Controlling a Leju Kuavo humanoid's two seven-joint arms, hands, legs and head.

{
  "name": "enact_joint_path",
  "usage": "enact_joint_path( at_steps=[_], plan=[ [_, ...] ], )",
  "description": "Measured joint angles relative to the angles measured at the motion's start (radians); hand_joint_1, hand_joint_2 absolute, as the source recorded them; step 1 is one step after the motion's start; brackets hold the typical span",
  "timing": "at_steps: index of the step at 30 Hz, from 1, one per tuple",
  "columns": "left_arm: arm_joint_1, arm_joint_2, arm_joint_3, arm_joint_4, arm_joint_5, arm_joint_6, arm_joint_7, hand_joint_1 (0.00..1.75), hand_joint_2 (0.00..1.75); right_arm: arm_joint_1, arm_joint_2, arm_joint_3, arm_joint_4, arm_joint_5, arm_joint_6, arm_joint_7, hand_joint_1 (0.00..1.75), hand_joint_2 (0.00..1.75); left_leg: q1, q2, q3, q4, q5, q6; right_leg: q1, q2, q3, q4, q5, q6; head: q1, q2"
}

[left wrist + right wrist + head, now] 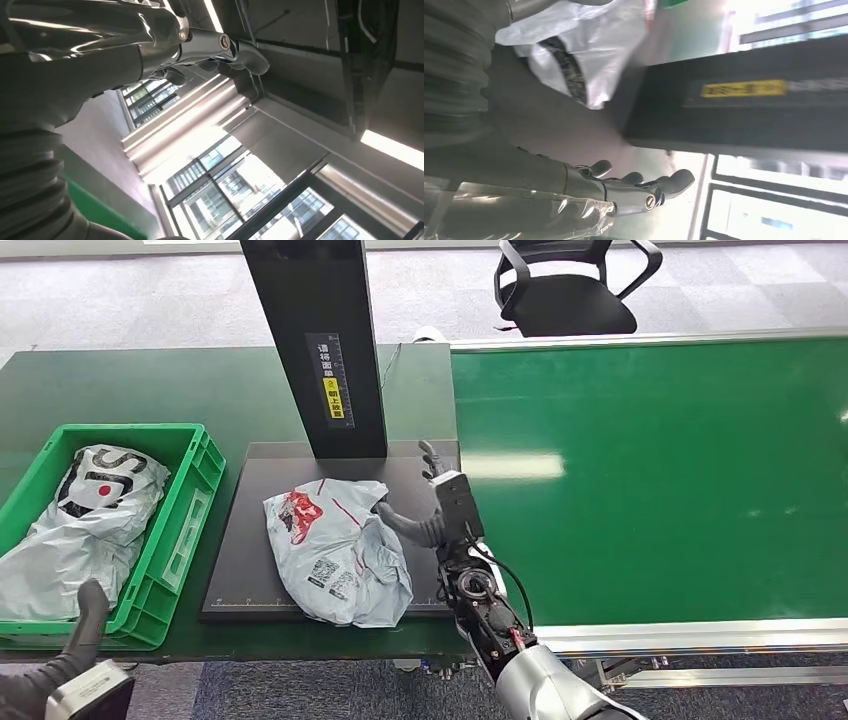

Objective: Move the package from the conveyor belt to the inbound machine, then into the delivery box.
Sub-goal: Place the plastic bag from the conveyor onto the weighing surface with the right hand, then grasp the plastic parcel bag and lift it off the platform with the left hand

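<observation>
Right hand (432, 508): I'm seeing it hovering at the package's right edge — fingers (674, 181) spread and loosely extended, holding nothing.
Left hand (85, 625): sitting low beside the green delivery box (185, 530); its fingers are reaching out loosely with nothing in them.
Package (335, 548): lying flat on the black inbound machine (255, 540) plate — long axis running from near the post toward me, label facing up.
Conveyor belt (650, 480): lying to the right.

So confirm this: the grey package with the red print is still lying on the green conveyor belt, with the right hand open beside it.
Not quite. The head view shows the grey package lying on the inbound machine's black platform, not on the conveyor belt. The rest holds: the right hand is open beside it.
</observation>
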Motion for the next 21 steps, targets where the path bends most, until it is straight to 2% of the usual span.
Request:
enact_joint_path(
  at_steps=[4,7,15,21],
  plan=[
    [-0.020,0.003,-0.105,0.107,-0.154,-0.091,0.178,0.00,1.75,0.152,-0.001,-0.066,-0.283,-0.063,0.082,-0.005,0.00,1.75,0.000,-0.001,-0.001,0.000,0.000,0.000,0.000,-0.002,0.000,0.000,0.000,0.000,0.000,0.000],
    [-0.048,0.007,-0.187,0.185,-0.212,-0.138,0.252,0.00,1.75,0.234,-0.001,-0.091,-0.452,-0.070,0.096,0.013,0.00,1.75,0.000,0.000,-0.002,0.000,0.000,0.000,0.000,-0.001,-0.001,0.000,0.000,0.000,0.000,0.000],
    [-0.118,0.018,-0.312,0.333,-0.263,-0.262,0.312,0.00,1.75,0.299,-0.001,-0.123,-0.611,-0.087,0.103,0.008,0.00,1.75,0.000,0.000,-0.001,0.000,0.000,0.000,0.000,-0.001,-0.001,0.000,0.000,0.000,0.000,0.000],
    [-0.152,0.032,-0.344,0.405,-0.267,-0.277,0.319,0.00,1.75,0.314,-0.001,-0.129,-0.648,-0.088,0.104,0.004,0.00,1.75,0.000,0.000,-0.001,0.000,0.000,0.000,0.000,-0.001,-0.001,0.000,0.000,0.000,0.000,0.000]
  ],
)
